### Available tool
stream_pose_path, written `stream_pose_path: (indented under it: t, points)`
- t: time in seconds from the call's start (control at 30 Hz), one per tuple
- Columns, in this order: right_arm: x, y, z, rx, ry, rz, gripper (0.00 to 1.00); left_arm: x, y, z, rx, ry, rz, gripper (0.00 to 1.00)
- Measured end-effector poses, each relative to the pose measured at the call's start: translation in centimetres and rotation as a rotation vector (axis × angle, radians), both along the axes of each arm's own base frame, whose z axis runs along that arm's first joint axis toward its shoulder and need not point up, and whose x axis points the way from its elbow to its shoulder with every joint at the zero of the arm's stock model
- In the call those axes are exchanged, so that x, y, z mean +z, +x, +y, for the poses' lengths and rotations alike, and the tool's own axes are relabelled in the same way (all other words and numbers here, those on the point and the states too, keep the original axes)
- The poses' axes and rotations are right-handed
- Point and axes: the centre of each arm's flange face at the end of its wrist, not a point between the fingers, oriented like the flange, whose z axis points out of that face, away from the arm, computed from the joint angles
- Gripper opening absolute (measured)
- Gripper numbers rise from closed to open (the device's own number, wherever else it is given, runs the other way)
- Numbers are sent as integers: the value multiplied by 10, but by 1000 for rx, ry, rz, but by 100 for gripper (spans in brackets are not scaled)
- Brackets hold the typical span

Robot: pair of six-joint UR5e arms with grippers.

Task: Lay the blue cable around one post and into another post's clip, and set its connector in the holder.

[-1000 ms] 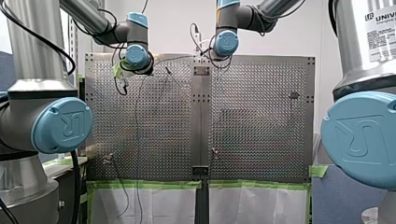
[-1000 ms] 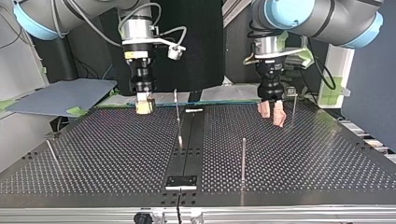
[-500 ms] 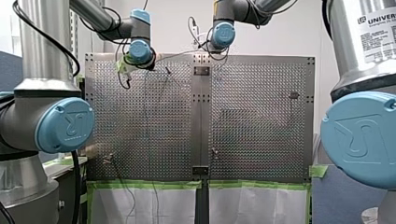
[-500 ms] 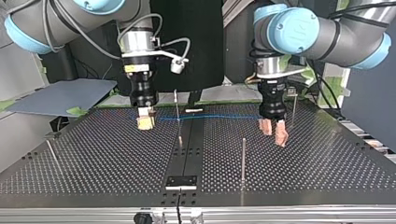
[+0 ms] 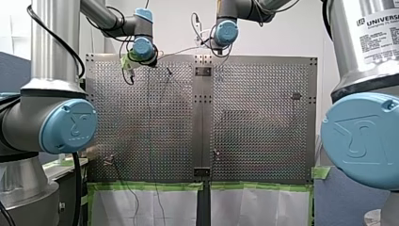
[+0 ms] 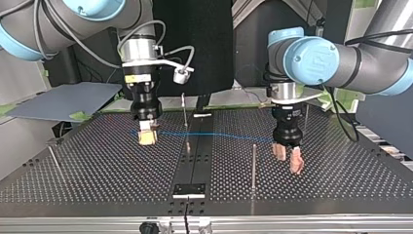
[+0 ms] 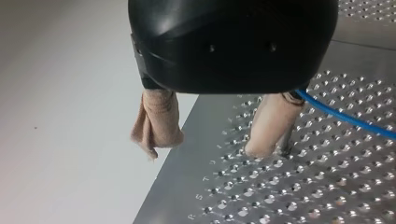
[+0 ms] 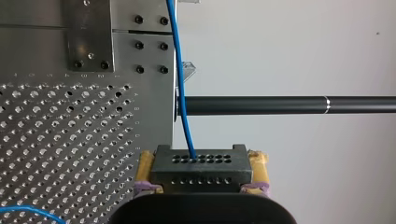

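In the top view my right gripper point(image 6: 147, 137) hangs low over the perforated plate point(image 6: 97, 170), shut on a black connector. The right wrist view shows that connector point(image 8: 201, 168) clamped between yellow pads, with the blue cable point(image 8: 180, 84) leaving it ahead. The cable point(image 6: 214, 134) stretches level across the plate past a thin post point(image 6: 183, 111) towards my left gripper point(image 6: 287, 158). That gripper stands open, its beige-wrapped fingers point(image 7: 161, 123) apart with nothing between them. The blue cable point(image 7: 345, 122) runs off from behind the other finger.
Several thin posts stand on the plate: one near my left gripper point(image 6: 253, 165), one behind it point(image 6: 306, 116), a leaning one at the top view's left point(image 6: 55, 160). A small black plate point(image 6: 189, 189) sits on the centre strip at the near edge. Grey board point(image 6: 63, 100) lies beyond.
Both grippers have come towards the near edge of the top view and lower over the plate. The blue cable has travelled with them from the far edge to mid-plate.
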Motion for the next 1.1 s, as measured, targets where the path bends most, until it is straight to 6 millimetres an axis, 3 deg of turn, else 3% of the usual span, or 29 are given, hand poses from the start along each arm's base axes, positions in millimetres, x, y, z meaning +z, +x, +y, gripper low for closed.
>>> stream_pose_path:
  t: [0.2, 0.63, 0.83, 1.1]
  points:
    - [-5, -2, -13, -9, -1, 0, 0, 19, 17, 5, -9, -16, -37, 100]
    - [-18, -3, -51, -34, 9, -2, 0, 30, 67, 6, -43, -42, -68, 100]
    - [-19, -9, -69, -59, 10, -7, 0, 15, 83, 13, -27, -34, -39, 100]
    - [-32, -21, -90, -90, 40, -9, 0, -7, 85, 22, 0, -7, -6, 100]
